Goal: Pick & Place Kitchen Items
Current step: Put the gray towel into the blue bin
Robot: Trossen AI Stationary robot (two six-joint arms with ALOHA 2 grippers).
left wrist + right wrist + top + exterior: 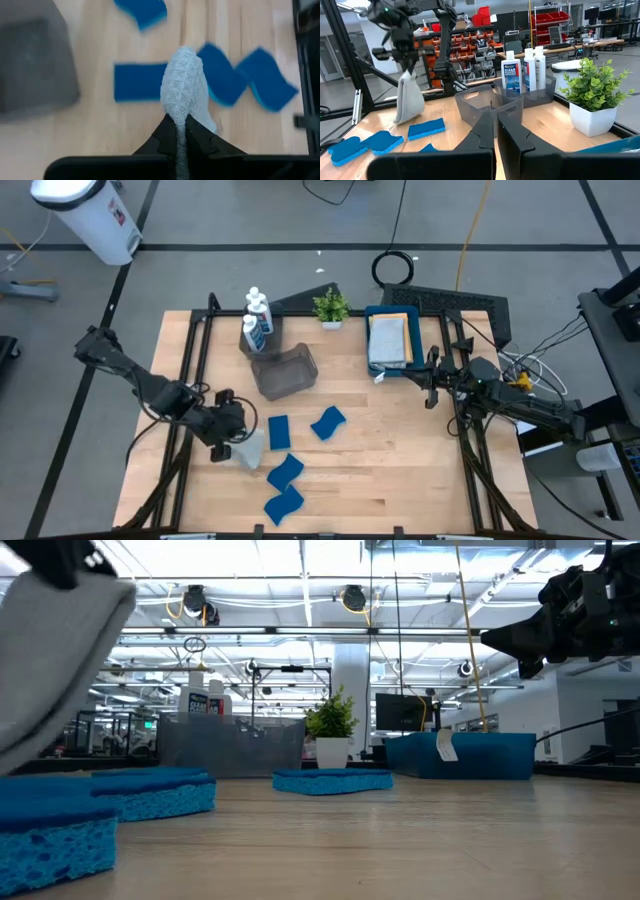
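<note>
1. The high camera is looking straight down over the whole table (400,470), with both arms in frame.
2. The low camera is sitting at table height, looking level across the blue sponges (330,780) into the room.
3. The left wrist camera is looking close down past the left end effector (179,122) onto the grey cloth (184,82) it is pinching.
4. The right wrist camera is facing across the table past the right end effector (496,120), sharing that cloth and the sponges.
</note>
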